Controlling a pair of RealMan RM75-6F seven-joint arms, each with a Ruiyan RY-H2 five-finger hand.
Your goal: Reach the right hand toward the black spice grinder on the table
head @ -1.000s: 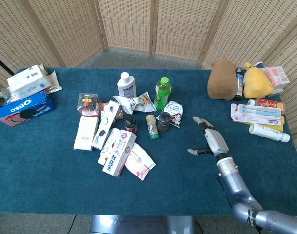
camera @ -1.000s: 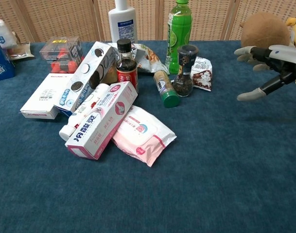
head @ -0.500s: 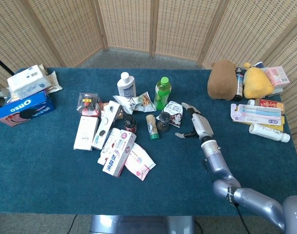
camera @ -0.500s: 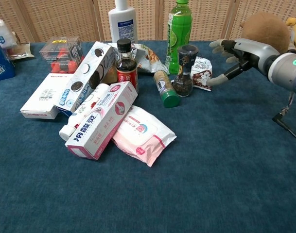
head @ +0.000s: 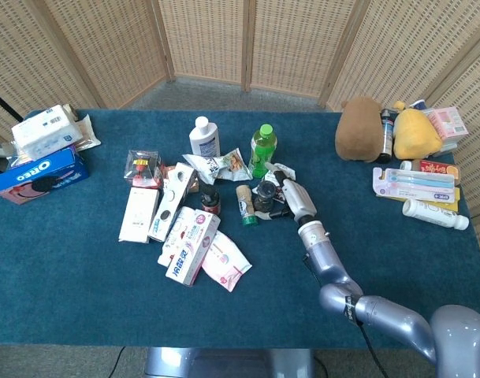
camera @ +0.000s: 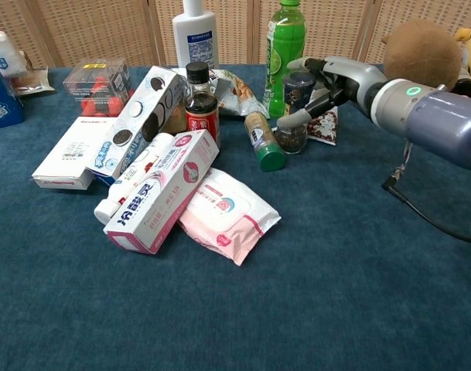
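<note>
My right hand [camera: 325,83] is right up at the black spice grinder [camera: 294,113]. My fingers [camera: 291,117] are spread apart around it, one in front and the rest by its top. I cannot tell if they touch it. The grinder stands up straight. Nearer to me than the grinder is bare blue table [camera: 359,263] with lots of room. Just left of the grinder a little green-capped jar [camera: 264,142] lies down. Behind the grinder stands a green bottle [camera: 285,46]. The grinder has a dark top and a see-through bottom full of dark bits.
</note>
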